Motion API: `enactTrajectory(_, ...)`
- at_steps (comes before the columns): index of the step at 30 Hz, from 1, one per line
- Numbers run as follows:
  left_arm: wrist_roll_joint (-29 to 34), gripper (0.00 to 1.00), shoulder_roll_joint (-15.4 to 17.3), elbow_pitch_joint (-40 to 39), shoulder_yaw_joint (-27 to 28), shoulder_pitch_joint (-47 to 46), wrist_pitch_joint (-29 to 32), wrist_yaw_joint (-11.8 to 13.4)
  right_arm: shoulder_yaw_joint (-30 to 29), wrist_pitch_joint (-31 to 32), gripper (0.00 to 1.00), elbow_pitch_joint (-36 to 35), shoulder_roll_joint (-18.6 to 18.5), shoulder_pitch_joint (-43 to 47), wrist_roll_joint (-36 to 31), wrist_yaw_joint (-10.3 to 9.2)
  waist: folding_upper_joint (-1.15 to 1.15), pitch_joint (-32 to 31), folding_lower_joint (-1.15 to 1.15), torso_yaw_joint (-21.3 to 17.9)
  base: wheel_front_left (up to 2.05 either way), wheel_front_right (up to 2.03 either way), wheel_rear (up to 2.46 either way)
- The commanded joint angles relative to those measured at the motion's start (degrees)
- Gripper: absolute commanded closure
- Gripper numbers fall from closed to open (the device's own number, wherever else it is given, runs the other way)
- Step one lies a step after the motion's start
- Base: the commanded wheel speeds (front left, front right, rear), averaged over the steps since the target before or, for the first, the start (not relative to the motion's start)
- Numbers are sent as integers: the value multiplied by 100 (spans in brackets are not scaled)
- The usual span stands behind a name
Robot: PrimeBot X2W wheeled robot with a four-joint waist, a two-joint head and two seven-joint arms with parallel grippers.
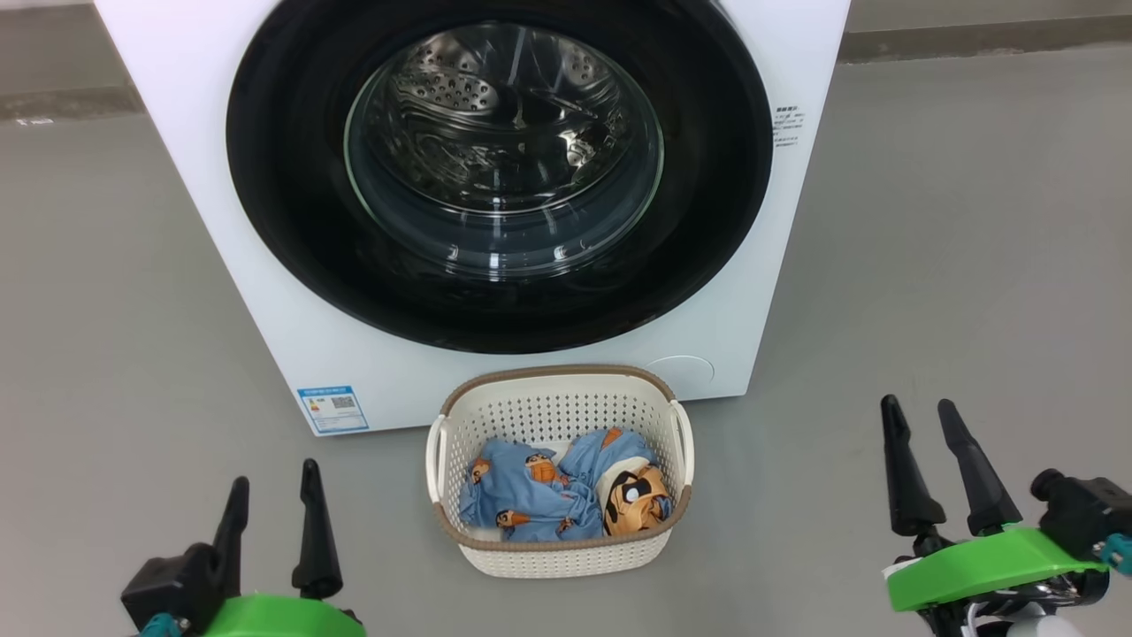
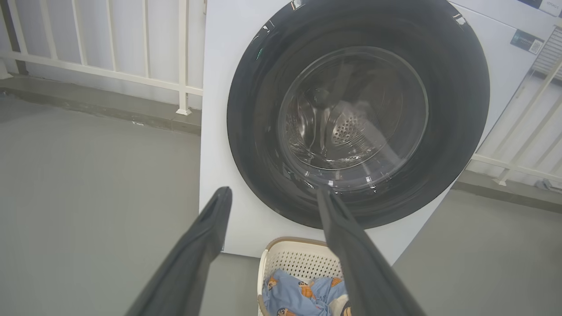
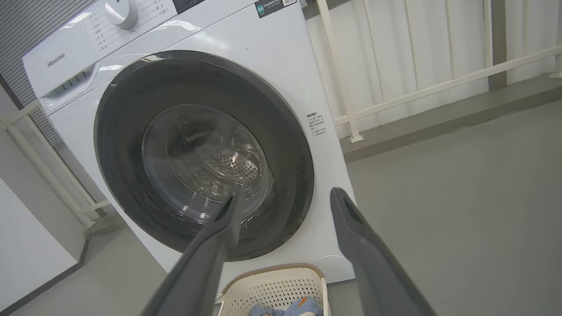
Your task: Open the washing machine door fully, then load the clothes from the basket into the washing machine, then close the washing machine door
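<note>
The white washing machine [image 1: 796, 265] stands ahead of me, its round black-rimmed door [image 1: 292, 221] shut flat against the front, the steel drum showing through the glass. On the floor in front sits the cream basket [image 1: 557, 409] holding blue and orange clothes [image 1: 531, 495]. My left gripper [image 1: 272, 473] hangs open at the lower left, left of the basket. To the basket's right my right gripper [image 1: 920, 409] is open too. Both are empty. The left wrist view has the door [image 2: 456, 109] and basket [image 2: 298, 259]; the right wrist view has the door [image 3: 123, 131] and basket [image 3: 272, 285].
Grey floor [image 1: 955, 265] spreads on both sides of the machine. A white railing [image 2: 105, 70] runs behind it on the left and another stretch of railing [image 3: 421, 87] on the right. A blue label [image 1: 333, 409] is stuck on the machine's lower front corner.
</note>
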Motion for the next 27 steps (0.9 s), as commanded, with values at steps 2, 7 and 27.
enactTrajectory(2,241,0,79,-71,119,-102,-94,-37,154,-92,0,-123,-59,-243,-275,-5,0,-8,0,-4,0,0,0)
enactTrajectory(7,559,0,83,63,129,-79,-178,-33,163,-175,0,96,-62,-227,-591,-6,0,-29,0,-11,0,0,0)
enactTrajectory(27,1378,0,100,639,28,-69,-482,-82,308,-478,0,680,-74,-331,-1914,-6,0,-149,0,-24,0,0,0)
